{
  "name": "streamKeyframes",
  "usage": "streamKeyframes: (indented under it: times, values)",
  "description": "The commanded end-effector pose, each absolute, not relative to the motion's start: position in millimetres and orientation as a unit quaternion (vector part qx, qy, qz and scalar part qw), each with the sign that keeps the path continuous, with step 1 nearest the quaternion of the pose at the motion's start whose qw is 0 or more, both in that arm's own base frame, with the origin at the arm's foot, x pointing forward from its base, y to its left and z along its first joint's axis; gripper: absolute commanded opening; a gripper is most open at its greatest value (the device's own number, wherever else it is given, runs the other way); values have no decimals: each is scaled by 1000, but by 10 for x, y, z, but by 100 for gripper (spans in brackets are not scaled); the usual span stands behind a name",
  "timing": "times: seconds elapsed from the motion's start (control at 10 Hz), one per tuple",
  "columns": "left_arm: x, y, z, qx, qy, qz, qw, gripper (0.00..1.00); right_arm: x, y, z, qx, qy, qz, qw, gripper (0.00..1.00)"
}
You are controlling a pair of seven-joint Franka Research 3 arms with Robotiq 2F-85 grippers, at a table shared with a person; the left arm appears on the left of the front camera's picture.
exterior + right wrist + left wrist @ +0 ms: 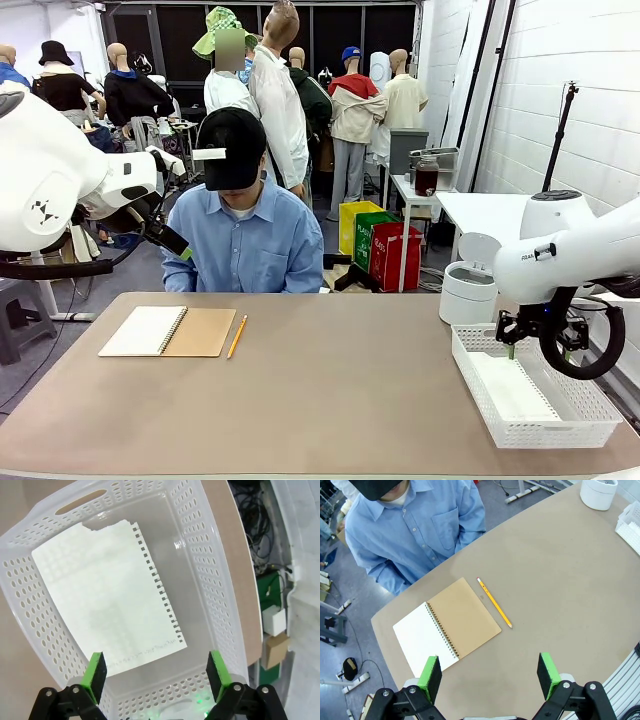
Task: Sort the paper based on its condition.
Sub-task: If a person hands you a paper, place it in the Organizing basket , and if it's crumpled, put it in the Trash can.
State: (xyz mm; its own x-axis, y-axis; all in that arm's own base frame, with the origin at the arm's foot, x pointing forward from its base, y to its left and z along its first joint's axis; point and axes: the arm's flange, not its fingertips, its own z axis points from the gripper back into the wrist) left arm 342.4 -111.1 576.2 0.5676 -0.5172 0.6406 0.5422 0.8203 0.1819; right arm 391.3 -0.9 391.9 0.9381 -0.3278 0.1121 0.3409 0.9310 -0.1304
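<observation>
A white sheet of paper (pixel 107 595) lies flat inside the white mesh basket (pixel 210 555). Its top edge is torn and one long side has ragged spiral holes. My right gripper (pixel 156 674) hangs open just above it with nothing between its green pads. From the front, the right gripper (pixel 535 340) hovers over the basket (pixel 480 400) at the table's right end, with the paper (pixel 510 385) inside. High over the table's left side, my left gripper (pixel 489 677) is open and empty; from the front it (pixel 172 240) is raised beside the person.
An open spiral notebook (pixel 447 622) with a tan cover and a yellow pencil (pixel 494 602) lie at the far left in front of the seated person (pixel 243 235). A white lidded bin (pixel 468 290) stands behind the basket. The table's edge runs close beside the basket.
</observation>
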Motion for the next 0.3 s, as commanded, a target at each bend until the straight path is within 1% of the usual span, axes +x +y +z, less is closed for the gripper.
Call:
streamKeyframes:
  times: [0.0, 0.2]
  values:
    - [3424, -1104, 5768, -18, -357, -299, 885, 100, 3918, -16, 3904, -70, -42, -165, 983, 100]
    - [3424, -1104, 5768, -18, -357, -299, 885, 100, 3918, -16, 3904, -70, -42, -165, 983, 100]
